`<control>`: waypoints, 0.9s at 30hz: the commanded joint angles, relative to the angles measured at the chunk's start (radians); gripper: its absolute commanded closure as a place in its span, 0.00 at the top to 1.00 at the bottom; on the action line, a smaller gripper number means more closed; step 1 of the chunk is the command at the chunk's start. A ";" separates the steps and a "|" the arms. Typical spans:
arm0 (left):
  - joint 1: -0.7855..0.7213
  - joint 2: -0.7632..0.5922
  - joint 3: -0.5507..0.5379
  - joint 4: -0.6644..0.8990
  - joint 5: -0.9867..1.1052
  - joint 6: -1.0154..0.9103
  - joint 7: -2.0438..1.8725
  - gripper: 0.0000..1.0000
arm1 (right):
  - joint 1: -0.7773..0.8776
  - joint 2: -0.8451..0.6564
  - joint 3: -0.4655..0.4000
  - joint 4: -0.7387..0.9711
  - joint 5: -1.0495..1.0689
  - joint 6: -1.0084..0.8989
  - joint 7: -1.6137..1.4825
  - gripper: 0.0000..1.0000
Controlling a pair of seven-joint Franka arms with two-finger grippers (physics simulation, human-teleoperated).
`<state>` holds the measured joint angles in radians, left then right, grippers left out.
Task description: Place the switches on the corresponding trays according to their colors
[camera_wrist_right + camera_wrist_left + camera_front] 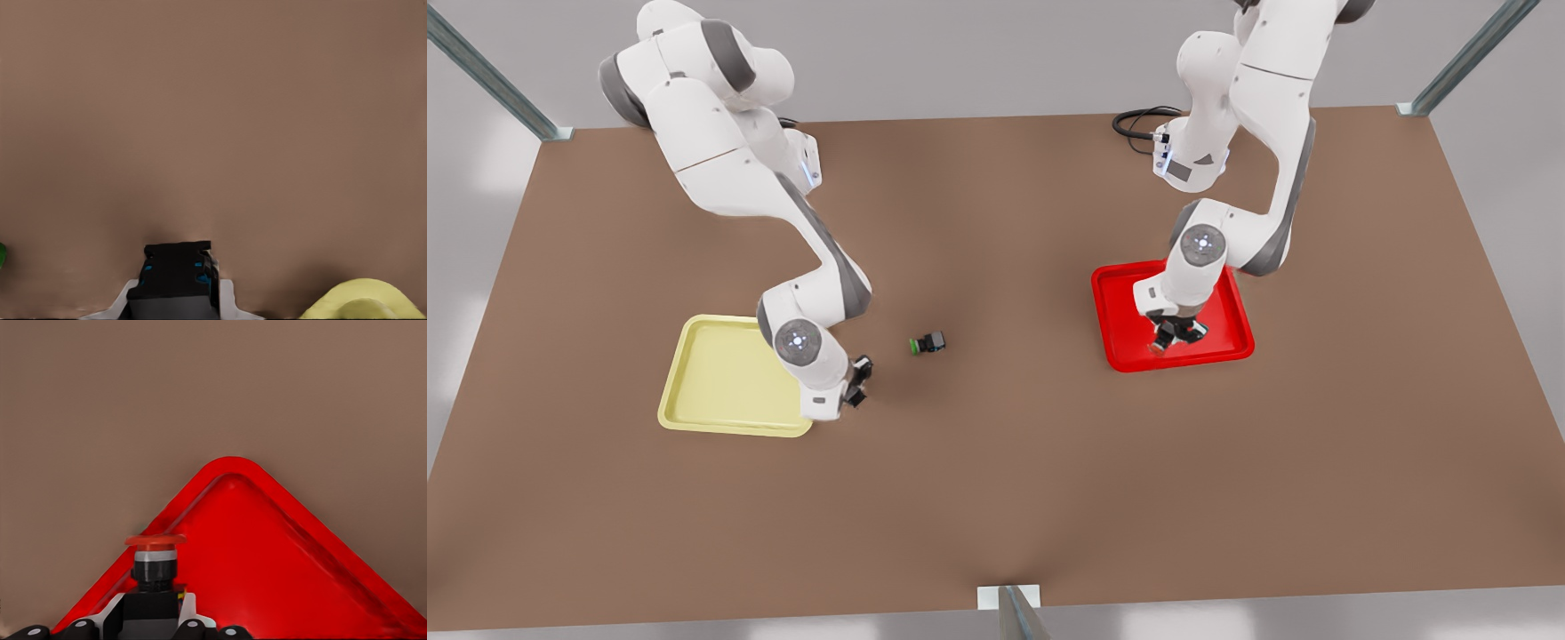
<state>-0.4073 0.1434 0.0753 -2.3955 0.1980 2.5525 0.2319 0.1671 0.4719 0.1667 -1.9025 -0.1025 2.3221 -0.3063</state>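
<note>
The red switch [155, 550], red cap on a dark body, sits upright between the fingers of my left gripper [152, 623], which is shut on it. That gripper [1172, 336] hangs low over the red tray [1232, 342] at the front view's right; one tray corner [230, 470] lies ahead of it. My right gripper [857, 380] is shut on a dark blocky switch body [175, 280] whose cap is hidden. It hovers over bare table just beside the near right corner of the pale yellow tray [720, 378], whose rounded corner [360, 300] shows close by.
A green-capped switch [929, 344] lies on its side on the brown table [996, 498] between the two trays, and its green edge [2, 255] shows near the right gripper. A black cable [1138, 120] loops at the far edge. Metal posts stand at the table's corners.
</note>
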 commanded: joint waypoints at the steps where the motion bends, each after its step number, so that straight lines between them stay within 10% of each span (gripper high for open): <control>1: -0.005 -0.007 0.006 -0.025 -0.023 0.017 0.003 0.55 | -0.015 -0.016 -0.001 -0.024 -0.002 0.010 -0.020 0.51; 5: -0.007 -0.039 0.020 -0.136 -0.022 0.052 0.017 0.62 | -0.126 -0.095 -0.004 -0.197 0.000 0.057 -0.149 0.51; 6: -0.007 -0.035 0.020 -0.143 -0.022 0.052 0.017 1.00 | -0.144 -0.101 -0.026 -0.231 0.000 0.072 -0.197 0.51; 9: -0.007 -0.039 0.020 -0.143 -0.022 0.049 0.017 1.00 | -0.144 -0.099 -0.131 -0.247 0.000 0.076 -0.340 0.55; 12: -0.007 -0.053 0.020 -0.143 -0.022 0.038 0.024 1.00 | -0.144 -0.099 -0.135 -0.244 0.000 0.069 -0.340 0.92; 14: -0.007 -0.119 0.024 -0.103 -0.025 -0.052 0.012 1.00 | -0.144 -0.098 -0.135 -0.242 0.000 0.068 -0.346 0.99; 19: -0.007 0.110 0.040 0.834 -0.232 -0.811 -0.250 1.00 | -0.141 -0.182 -0.138 0.006 0.003 -0.268 -0.344 1.00; 27: 0.180 0.170 -0.134 1.079 -0.094 -0.821 -0.330 1.00 | -0.189 -0.246 -0.184 0.609 -0.005 -0.952 0.233 1.00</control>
<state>-0.2268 0.3152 -0.0583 -1.3162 0.0852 1.7319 -0.0982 -0.0287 0.2203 -0.0180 -1.2992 -0.1049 1.3765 -0.0738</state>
